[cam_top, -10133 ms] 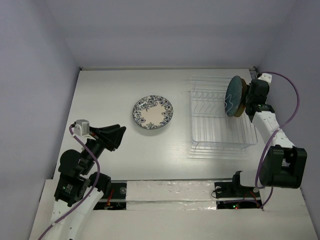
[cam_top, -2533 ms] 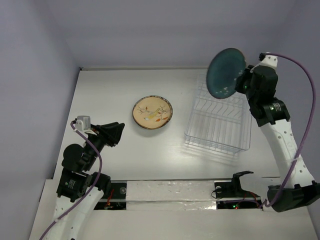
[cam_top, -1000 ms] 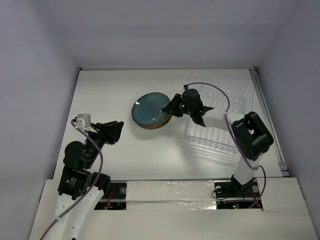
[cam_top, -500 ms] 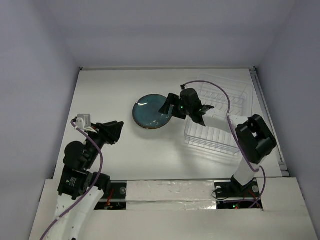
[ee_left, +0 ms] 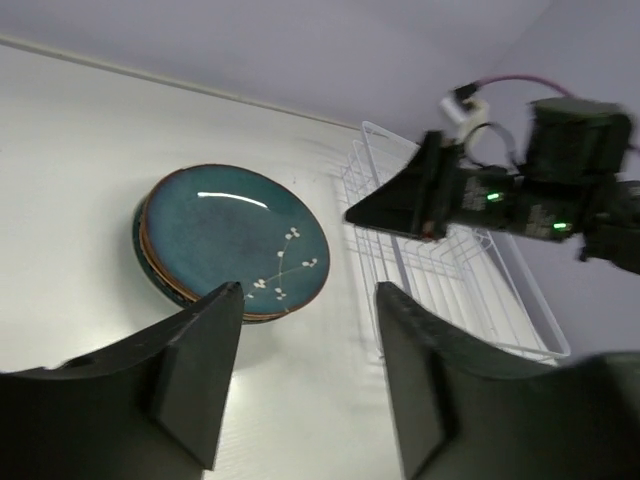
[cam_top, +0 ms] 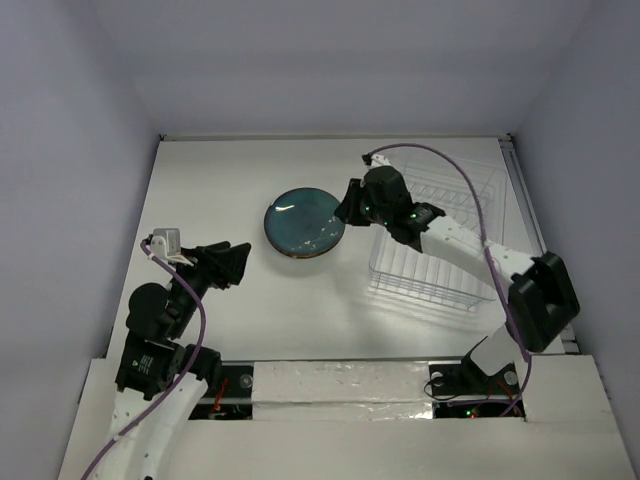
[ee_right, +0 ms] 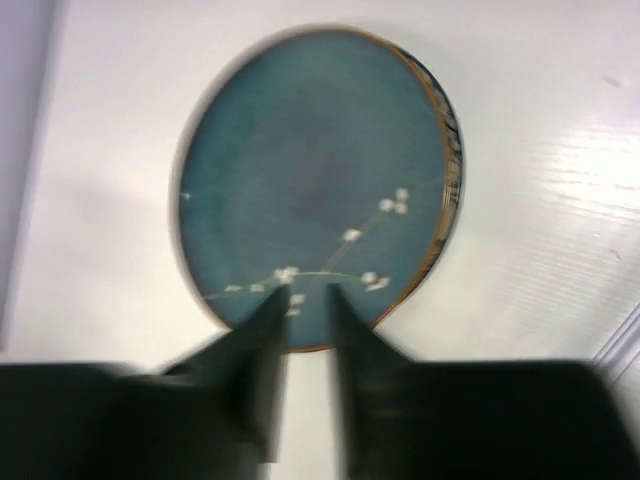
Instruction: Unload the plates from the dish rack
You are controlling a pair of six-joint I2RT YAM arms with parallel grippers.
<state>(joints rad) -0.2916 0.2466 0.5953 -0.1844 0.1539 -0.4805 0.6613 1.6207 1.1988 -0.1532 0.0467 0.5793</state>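
The dark teal-blue plate (cam_top: 304,221) with a white sprig lies flat on top of a stack of plates left of the dish rack (cam_top: 440,250). Only tan and dark rims of lower plates show under it in the left wrist view (ee_left: 236,243). The rack holds no plates. My right gripper (cam_top: 349,205) hovers at the plate's right edge, off the plate, its fingers a narrow gap apart and empty. In the right wrist view (ee_right: 304,295) it is blurred over the plate (ee_right: 315,170). My left gripper (cam_top: 238,262) is wide open and empty, left of and nearer than the stack.
The rack sits askew at the right of the white table, also in the left wrist view (ee_left: 450,290). Grey walls close in the table on three sides. The right arm's purple cable (cam_top: 450,170) arcs over the rack.
The right gripper carried the teal plate from the rack, laid it on the stack and let go. It has since drawn back to the right of it. The left arm has barely moved.
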